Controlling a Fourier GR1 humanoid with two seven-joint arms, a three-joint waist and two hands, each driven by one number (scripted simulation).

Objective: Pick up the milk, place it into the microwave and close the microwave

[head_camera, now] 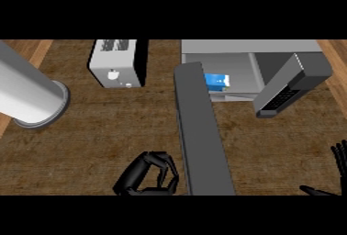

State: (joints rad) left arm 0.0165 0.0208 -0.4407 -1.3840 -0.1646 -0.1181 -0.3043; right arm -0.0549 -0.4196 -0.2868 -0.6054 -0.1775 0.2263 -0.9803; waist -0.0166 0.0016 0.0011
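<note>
Meanwhile, left hand curled, empty; milk inside microwave.

Desk: dark brown wood-grain top, with lighter wood strips showing at the far left and far right edges. Standing directly on it: a white toaster at the far centre-left, a grey microwave at the far right with its door swung open, and a grey cylinder at the left edge.

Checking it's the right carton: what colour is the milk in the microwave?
Blue and white milk, seen in the head view.
</note>
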